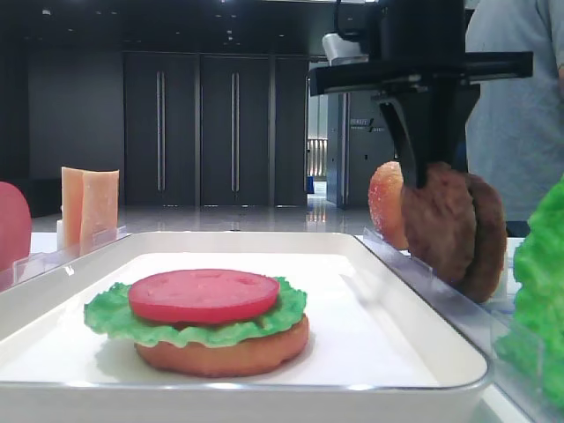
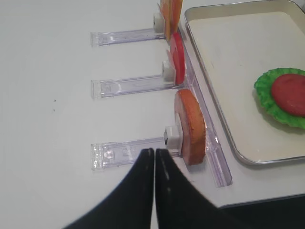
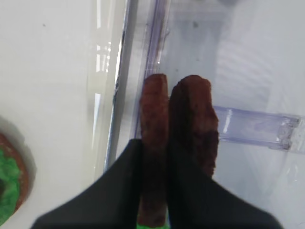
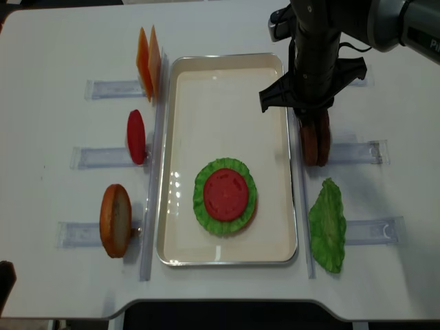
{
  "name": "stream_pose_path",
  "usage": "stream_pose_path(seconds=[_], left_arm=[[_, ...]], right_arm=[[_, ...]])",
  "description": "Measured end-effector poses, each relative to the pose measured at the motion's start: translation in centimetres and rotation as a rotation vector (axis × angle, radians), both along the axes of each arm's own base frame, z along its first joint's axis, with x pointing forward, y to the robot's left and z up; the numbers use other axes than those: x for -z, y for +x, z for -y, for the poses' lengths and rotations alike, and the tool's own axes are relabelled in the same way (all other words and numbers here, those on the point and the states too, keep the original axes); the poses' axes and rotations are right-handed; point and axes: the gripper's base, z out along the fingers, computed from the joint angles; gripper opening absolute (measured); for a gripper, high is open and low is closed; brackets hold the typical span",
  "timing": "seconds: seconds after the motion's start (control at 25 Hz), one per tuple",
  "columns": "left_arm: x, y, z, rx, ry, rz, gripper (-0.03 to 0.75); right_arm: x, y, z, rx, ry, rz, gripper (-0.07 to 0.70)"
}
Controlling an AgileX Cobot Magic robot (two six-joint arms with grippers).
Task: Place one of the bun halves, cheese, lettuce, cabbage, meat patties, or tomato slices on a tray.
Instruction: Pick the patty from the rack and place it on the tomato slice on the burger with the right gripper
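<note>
Stacked bun, lettuce and tomato sit on the white rectangular tray; right gripper pinches 1 of 2 rough brown meat patties; left gripper's fingers pressed together.

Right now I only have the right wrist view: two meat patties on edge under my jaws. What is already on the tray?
Observer: A stack on the tray: bun half at the bottom, lettuce on it, tomato slice on top.
Operator: Are both patties between my jaws?
Observer: No, the right gripper is shut on the meat patty nearer the tray; the second patty stands outside.
Operator: Where is the other arm?
Observer: The left gripper is shut, empty, left of the rack holding another bun half.
</note>
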Motion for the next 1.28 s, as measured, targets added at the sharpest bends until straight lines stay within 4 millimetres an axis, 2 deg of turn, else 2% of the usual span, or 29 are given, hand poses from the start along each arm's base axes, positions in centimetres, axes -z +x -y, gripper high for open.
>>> stream_pose_path(seconds=[0.52, 0.68, 0.88, 1.12, 1.28], left_arm=[[0.0, 0.0, 0.0, 0.0, 0.0, 0.0, -0.007], [0.0, 0.0, 0.0, 0.0, 0.0, 0.0, -0.007], [0.0, 0.0, 0.0, 0.0, 0.0, 0.0, -0.007], [0.0, 0.0, 0.0, 0.0, 0.0, 0.0, -0.007], [0.0, 0.0, 0.0, 0.0, 0.0, 0.0, -0.007]], right_arm=[[-6.9, -2.9, 0.7, -0.016, 0.196, 0.092, 0.104], [-7.8, -3.8, 0.2, -0.049, 0.293, 0.058, 0.104], [-7.7, -5.1, -0.9, -0.113, 0.37, 0.002, 0.104], [-4.4, -7.3, -1.0, -0.133, 0.509, -0.029, 0.104], [-3.0, -8.2, -1.6, -0.126, 0.679, -0.032, 0.104]])
